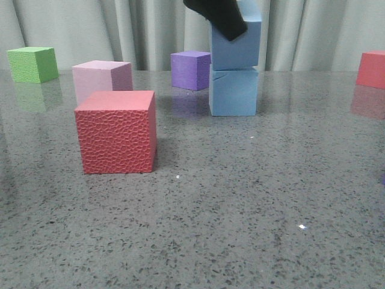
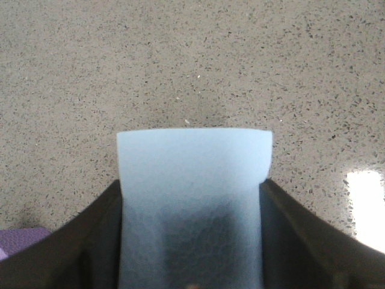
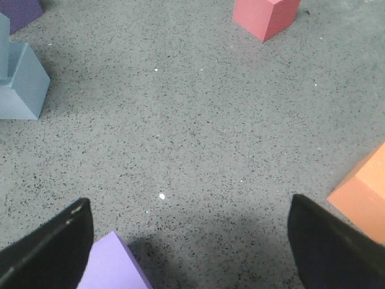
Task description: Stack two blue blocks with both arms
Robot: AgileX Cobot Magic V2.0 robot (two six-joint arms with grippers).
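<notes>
In the upper middle of the front view, one pale sky-blue matte foam cube (image 1: 236,45) sits on top of a second pale blue foam cube (image 1: 233,91) on the speckled grey stone table (image 1: 240,205). The black left gripper (image 2: 191,241) has its jaws clamped on the upper cube's sides. The black right gripper (image 3: 189,241) hangs with jaws wide apart, holding nothing, above a lilac foam cube (image 3: 114,265).

My left gripper (image 1: 224,18): matte black, a blunt angled wedge above the table (image 1: 240,211).
My left fingers (image 2: 66,247): two broad dark slabs, smooth, straight inner edges.
My right gripper (image 3: 189,247): black.
My right fingers (image 3: 45,250): thick, tapered to angled tips, a thin pale edge highlight.
</notes>
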